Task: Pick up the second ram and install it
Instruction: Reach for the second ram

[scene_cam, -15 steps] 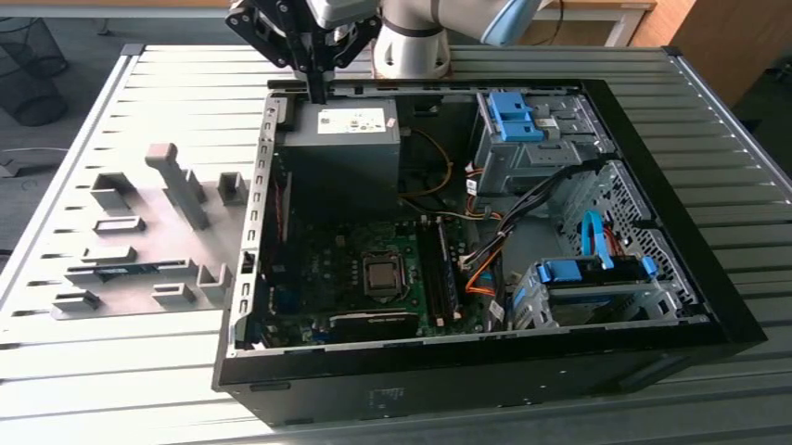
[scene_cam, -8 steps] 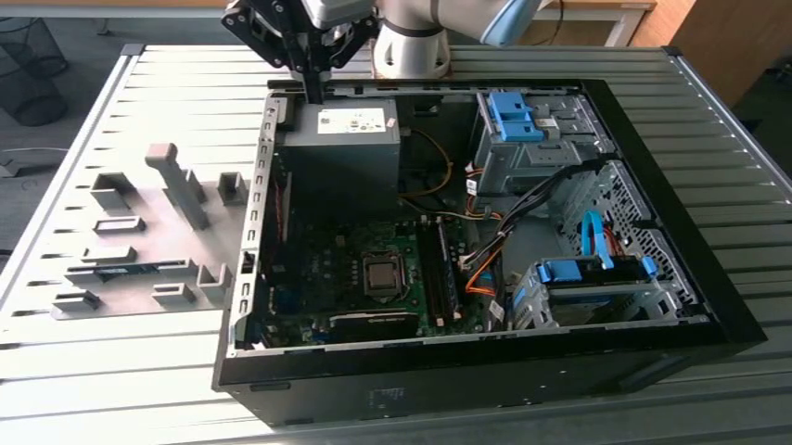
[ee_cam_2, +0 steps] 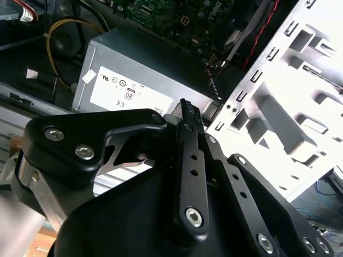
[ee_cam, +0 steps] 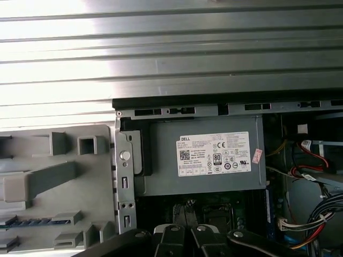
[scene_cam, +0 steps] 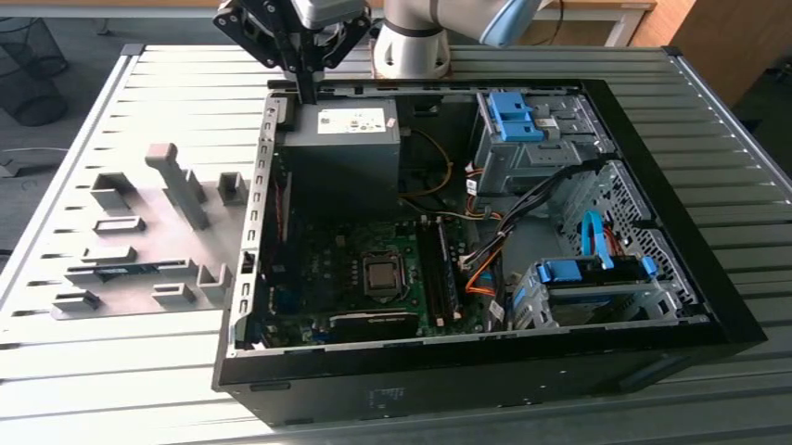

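Claw, closed, hangs over the case rim, ram well apart.

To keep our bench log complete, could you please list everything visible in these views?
second ram: one, blue-green, lying in a holder on the tray
holder tray: one, grey, on the table at the exterior view's left of the case
computer case: one, black, open, mid-table
power supply: one, grey with a pale label, inside the case
motherboard: one, dark green, on the case floor
drive latches: two, blue, at the case's exterior-view right
table: one, silver, slatted
arm: one, pale grey, behind the case
pincer: one, black, shut, empty, above the case edge beside the power supply
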Motion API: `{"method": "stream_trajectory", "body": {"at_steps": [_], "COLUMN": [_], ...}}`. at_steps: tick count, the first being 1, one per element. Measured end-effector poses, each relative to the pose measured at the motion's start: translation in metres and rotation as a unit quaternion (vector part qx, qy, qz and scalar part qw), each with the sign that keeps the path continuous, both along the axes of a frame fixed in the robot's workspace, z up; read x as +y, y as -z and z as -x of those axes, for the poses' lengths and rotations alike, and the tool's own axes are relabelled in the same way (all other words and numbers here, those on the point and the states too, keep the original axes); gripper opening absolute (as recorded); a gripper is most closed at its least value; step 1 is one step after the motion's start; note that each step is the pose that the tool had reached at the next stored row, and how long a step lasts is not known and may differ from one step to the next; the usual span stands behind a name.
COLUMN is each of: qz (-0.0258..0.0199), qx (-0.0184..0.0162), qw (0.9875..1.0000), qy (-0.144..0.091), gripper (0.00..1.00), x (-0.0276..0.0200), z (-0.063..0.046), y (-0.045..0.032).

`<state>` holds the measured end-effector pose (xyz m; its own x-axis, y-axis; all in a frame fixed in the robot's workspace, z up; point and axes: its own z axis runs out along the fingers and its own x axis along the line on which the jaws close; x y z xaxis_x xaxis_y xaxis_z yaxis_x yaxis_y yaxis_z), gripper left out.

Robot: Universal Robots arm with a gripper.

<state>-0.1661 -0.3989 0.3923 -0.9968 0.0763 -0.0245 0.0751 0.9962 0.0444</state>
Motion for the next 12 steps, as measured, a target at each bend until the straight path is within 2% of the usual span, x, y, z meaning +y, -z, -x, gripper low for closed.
{"method": "stream_trajectory", "body": {"at_steps": [12], "qz": [0.0000], "qx": [0.0000], "qw": [1.0000], "qy": [0.000], "gripper": [0.11], "x": [0.0000], "z": [0.0079], "y": [0.0003]}}
